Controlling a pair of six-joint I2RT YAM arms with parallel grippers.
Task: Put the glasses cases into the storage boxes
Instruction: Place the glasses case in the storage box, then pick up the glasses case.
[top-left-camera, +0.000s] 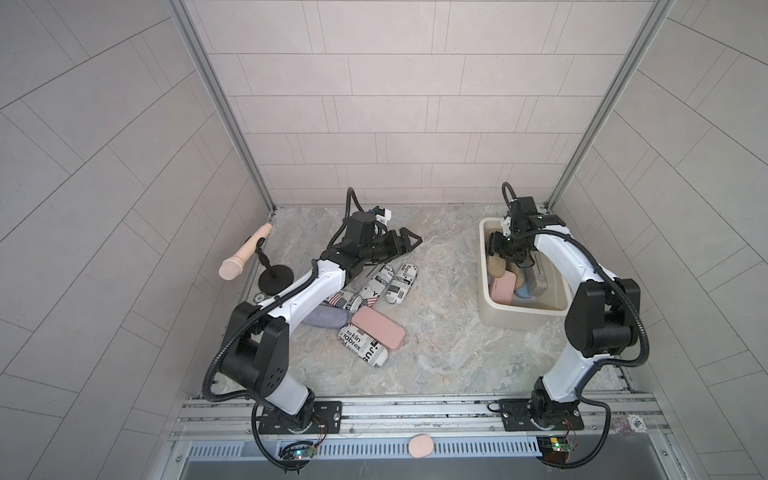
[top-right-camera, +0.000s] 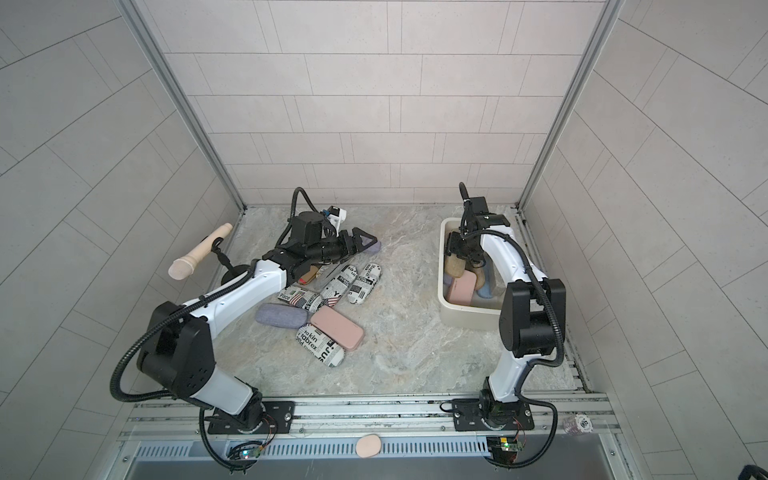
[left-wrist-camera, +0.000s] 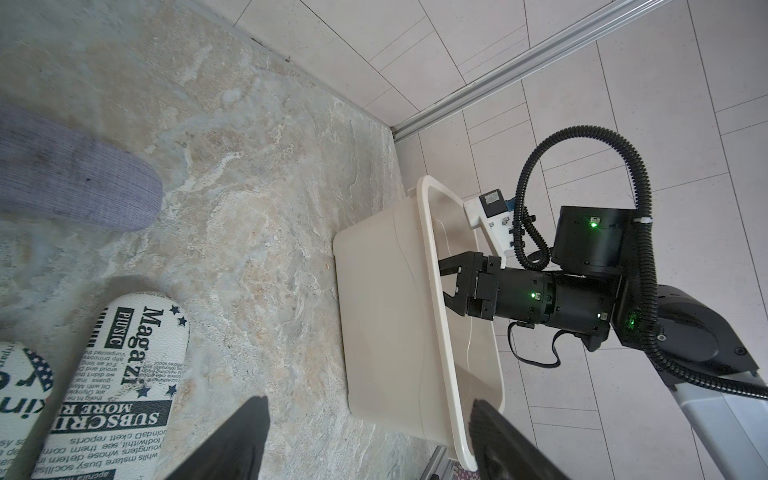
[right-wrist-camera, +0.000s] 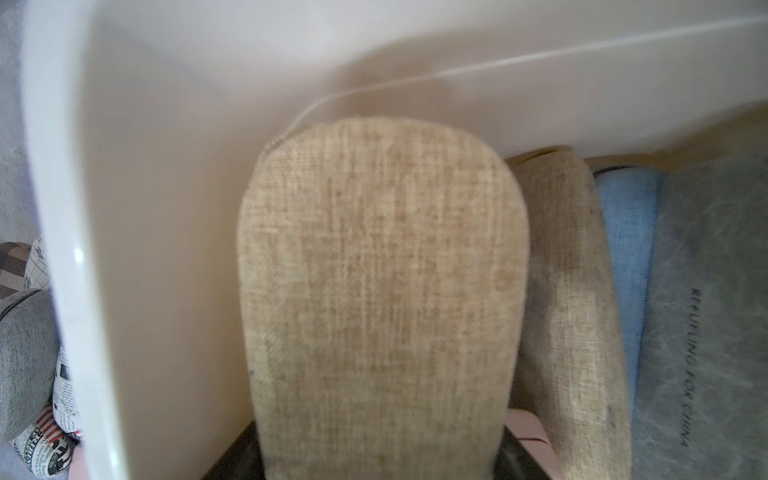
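Right gripper (left-wrist-camera: 444, 279) clamped on tan case (right-wrist-camera: 374, 291), inside tub (top-left-camera: 519, 320). Hazard: released here, case could prop against stowed cases (right-wrist-camera: 561, 291) beside it, wasting room. Left gripper (left-wrist-camera: 369, 403) apart, empty; loose cases (top-left-camera: 376, 328) lie just beside it.

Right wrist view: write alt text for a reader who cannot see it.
A beige woven case fills the frame, gripped in the right pincer inside the cream tub. Beside it lie another beige case, a blue case and a grey case.
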